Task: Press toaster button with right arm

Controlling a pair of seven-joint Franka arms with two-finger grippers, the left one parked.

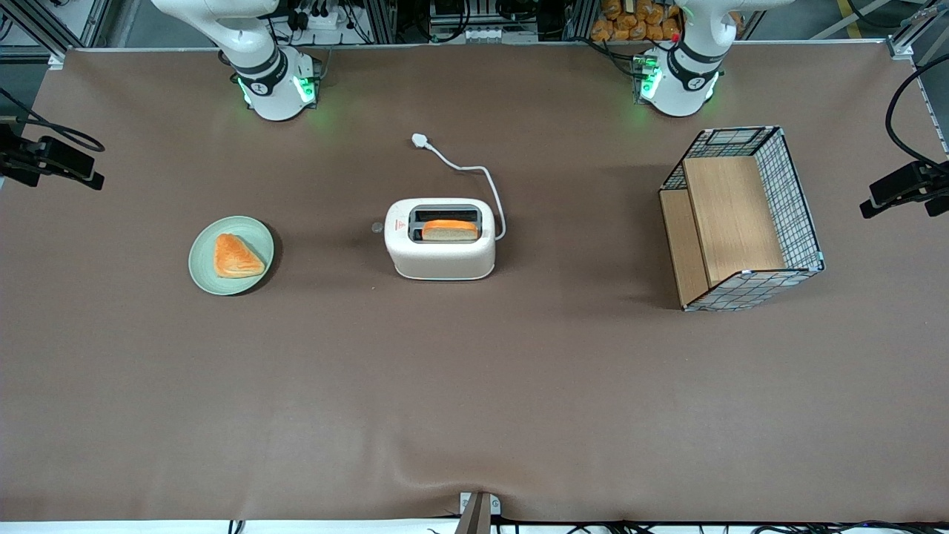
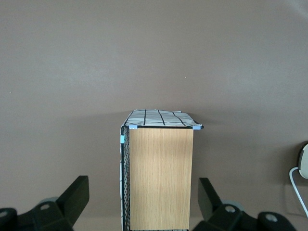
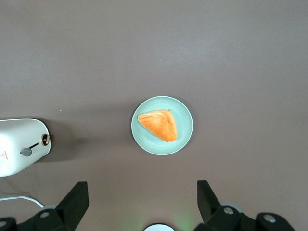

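Tool (image 3: pixel 139 204) of the right arm (image 1: pixel 252 55): fingers spread, empty, high above the plate (image 3: pixel 185 137). Toaster (image 1: pixel 440 238): mid-counter, sideways from the tool, long axis along the counter (image 1: pixel 474 400). Toaster button (image 3: pixel 26 152): on the narrow end facing the plate. Plain brown surface, open approach room between plate and toaster.

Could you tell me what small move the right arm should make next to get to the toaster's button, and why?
Probably a sideways shift toward the toaster, then a descent. The gripper hangs high with its jaws open above the green plate with the pastry, well apart from the toaster. The toaster button juts from the narrow end that faces the plate, so that end looks open to approach.
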